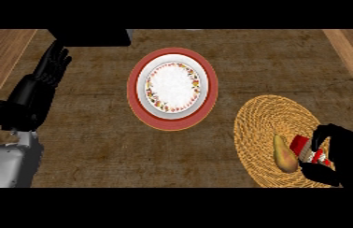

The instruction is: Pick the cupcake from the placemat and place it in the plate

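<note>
Brown wood-grain counter [89,129] is filling your view. On it, at the right, a round woven placemat [265,119] is lying, and near the middle a red-rimmed plate [172,88] with a flowered border is sitting well apart from the mat. Your left hand [50,68] is resting at the left edge, fingers straight. Your right hand [329,154] is curling round the red-and-white cupcake [303,147] on the placemat, just beside a yellow pear [284,154].

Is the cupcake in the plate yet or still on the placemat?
On the placemat: the cupcake sits beside a pear, right hand curled round it. The plate holds nothing.
</note>
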`<state>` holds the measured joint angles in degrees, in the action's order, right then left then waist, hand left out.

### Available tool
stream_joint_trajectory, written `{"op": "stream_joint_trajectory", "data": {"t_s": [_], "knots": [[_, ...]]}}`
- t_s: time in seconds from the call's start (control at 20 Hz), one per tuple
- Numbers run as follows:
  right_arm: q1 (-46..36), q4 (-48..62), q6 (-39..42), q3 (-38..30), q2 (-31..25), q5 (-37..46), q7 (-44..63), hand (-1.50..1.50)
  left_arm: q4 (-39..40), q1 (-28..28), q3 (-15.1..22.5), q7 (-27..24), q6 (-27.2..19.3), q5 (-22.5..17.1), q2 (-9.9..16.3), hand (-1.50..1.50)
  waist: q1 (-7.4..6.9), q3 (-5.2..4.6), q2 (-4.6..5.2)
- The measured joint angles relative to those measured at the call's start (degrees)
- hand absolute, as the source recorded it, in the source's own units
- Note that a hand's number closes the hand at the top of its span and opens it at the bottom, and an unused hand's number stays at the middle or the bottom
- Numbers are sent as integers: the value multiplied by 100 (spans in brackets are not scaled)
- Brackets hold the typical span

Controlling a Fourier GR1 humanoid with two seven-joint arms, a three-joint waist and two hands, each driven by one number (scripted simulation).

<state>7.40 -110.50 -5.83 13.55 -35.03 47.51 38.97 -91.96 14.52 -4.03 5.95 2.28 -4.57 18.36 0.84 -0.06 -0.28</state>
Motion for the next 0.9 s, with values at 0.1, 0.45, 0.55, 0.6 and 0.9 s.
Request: {"op": "stream_joint_trajectory", "data": {"t_s": [0.1,0.45,0.55,0.6,0.9], "knots": [[-102,-474,9,21,53,-95,-55,150,15,14,-13,13,-5,-6,-17,0,-10,0,0],[-920,-1269,152,424,738,-252,136,150,-102,115,45,158,16,28,-73,0,-94,2,18],[-1228,-1243,292,641,999,-143,279,150,-94,160,43,165,-1,71,-103,0,-103,1,22],[-1370,-1197,309,770,1152,-61,322,150,-47,154,4,118,56,37,-88,0,-107,2,24],[-2827,-278,712,895,2030,57,645,150,123,230,-80,40,107,78,-118,0,-140,1,35]]}}
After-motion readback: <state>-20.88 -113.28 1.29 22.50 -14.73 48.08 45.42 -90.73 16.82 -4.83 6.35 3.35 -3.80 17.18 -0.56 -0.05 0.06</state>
